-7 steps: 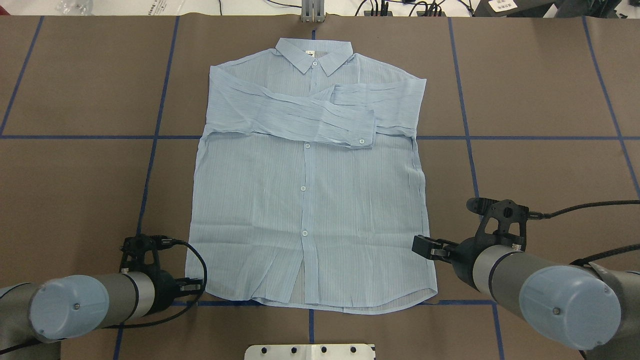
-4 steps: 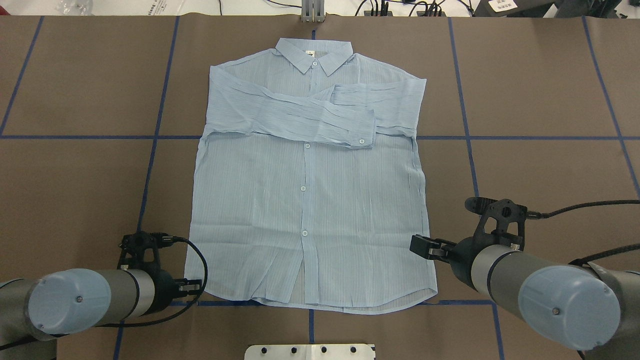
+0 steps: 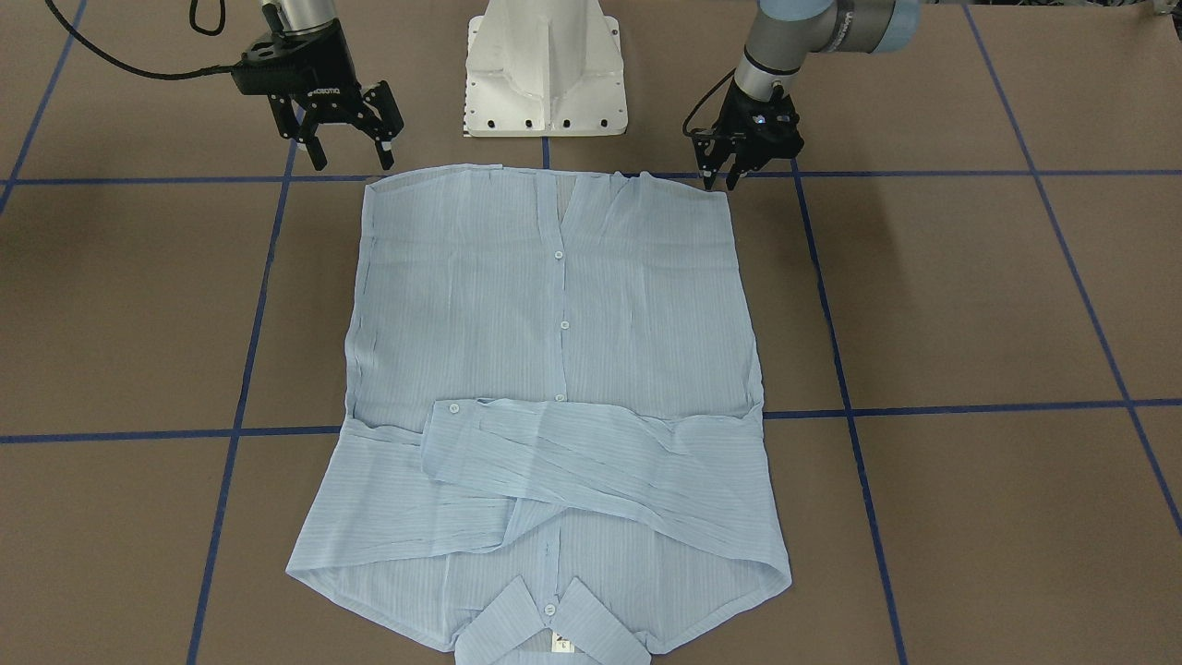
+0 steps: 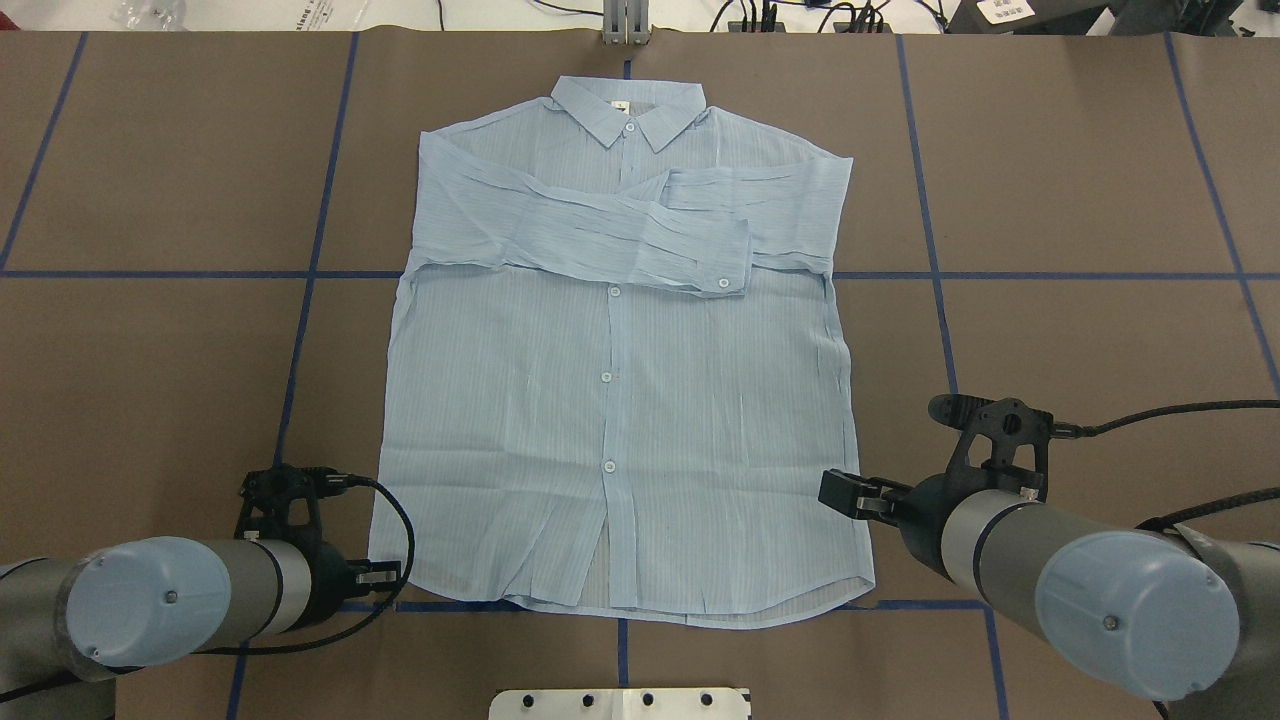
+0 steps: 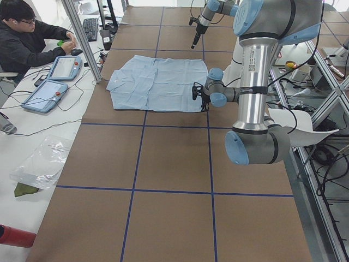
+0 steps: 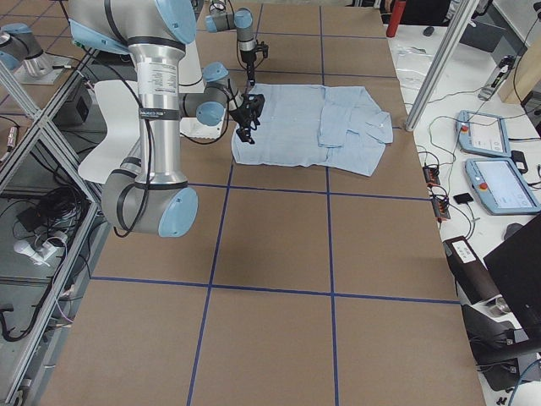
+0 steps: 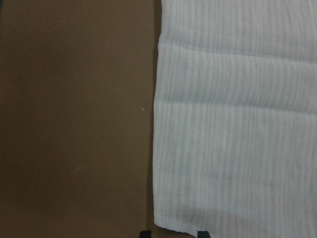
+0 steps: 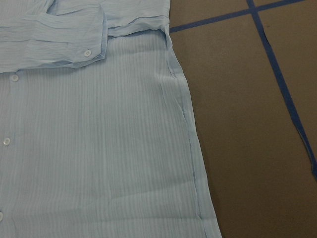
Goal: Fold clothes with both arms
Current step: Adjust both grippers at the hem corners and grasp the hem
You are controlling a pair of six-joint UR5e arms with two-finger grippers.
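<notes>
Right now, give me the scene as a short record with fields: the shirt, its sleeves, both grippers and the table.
shirt: light blue, finely striped, flat on the table, buttoned front up, collar on the side far from the robot
sleeves: both folded across the chest, overlapping
left gripper: fingers apart, at the hem corner on its side, holding nothing
right gripper: fingers apart, by the other hem corner, holding nothing
table: brown, with a blue tape grid

We read one word, ROBOTIQ (white letters on black), on the body of the right gripper (image 3: 353, 150), just behind its parted jaws. The neck label (image 3: 563, 644) of the shirt (image 3: 554, 305) was too small to read.
</notes>
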